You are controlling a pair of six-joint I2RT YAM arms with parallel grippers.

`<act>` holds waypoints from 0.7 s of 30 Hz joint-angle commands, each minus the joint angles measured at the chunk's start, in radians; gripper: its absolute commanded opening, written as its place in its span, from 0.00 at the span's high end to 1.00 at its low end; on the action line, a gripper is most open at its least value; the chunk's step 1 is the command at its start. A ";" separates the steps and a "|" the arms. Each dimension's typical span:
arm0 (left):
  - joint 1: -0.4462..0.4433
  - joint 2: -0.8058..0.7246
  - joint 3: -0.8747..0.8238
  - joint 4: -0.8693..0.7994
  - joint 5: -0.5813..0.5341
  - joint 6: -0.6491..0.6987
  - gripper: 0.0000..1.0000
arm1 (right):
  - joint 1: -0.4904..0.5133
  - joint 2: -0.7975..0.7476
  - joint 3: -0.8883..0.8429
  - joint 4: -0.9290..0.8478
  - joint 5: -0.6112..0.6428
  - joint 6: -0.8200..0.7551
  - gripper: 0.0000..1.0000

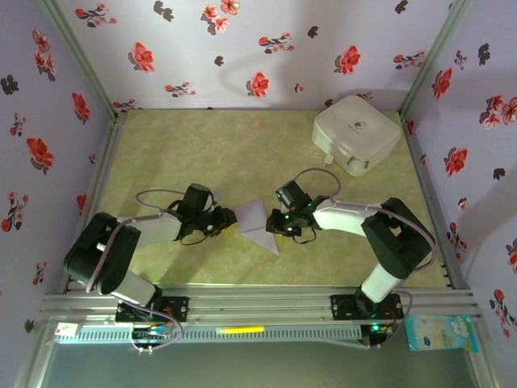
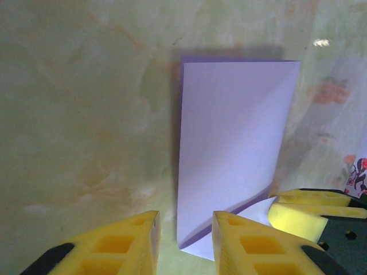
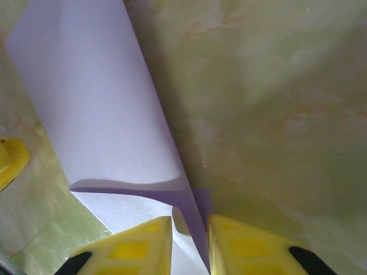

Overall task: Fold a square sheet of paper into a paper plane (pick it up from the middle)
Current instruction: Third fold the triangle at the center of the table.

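Observation:
The square sheet of paper point(image 1: 257, 220) is pale lavender and lies folded on the green mat, one flap lifted off the layer beneath. In the left wrist view the sheet point(image 2: 235, 143) stands tall, and its near corner sits between the fingers of my left gripper point(image 2: 184, 220), which are apart with a clear gap. From the right wrist, the sheet point(image 3: 97, 109) has its raised edge running between the fingers of my right gripper point(image 3: 190, 223), also apart. From above, the left gripper point(image 1: 230, 220) and right gripper point(image 1: 273, 224) face each other across the paper.
A white rounded box point(image 1: 357, 133) stands at the back right of the mat. Flowered walls point(image 1: 48, 97) close in the left, back and right sides. A metal rail point(image 1: 258, 303) runs along the near edge.

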 commanded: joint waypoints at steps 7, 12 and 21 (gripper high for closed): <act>-0.008 0.036 0.028 0.008 0.030 -0.018 0.70 | -0.018 -0.012 0.010 0.028 -0.002 -0.009 0.92; -0.008 0.041 0.045 -0.007 0.029 -0.022 0.67 | -0.027 -0.038 -0.023 0.053 -0.011 0.009 0.95; -0.008 0.048 0.058 -0.017 0.029 -0.024 0.64 | -0.055 -0.068 -0.081 0.147 -0.042 0.060 0.89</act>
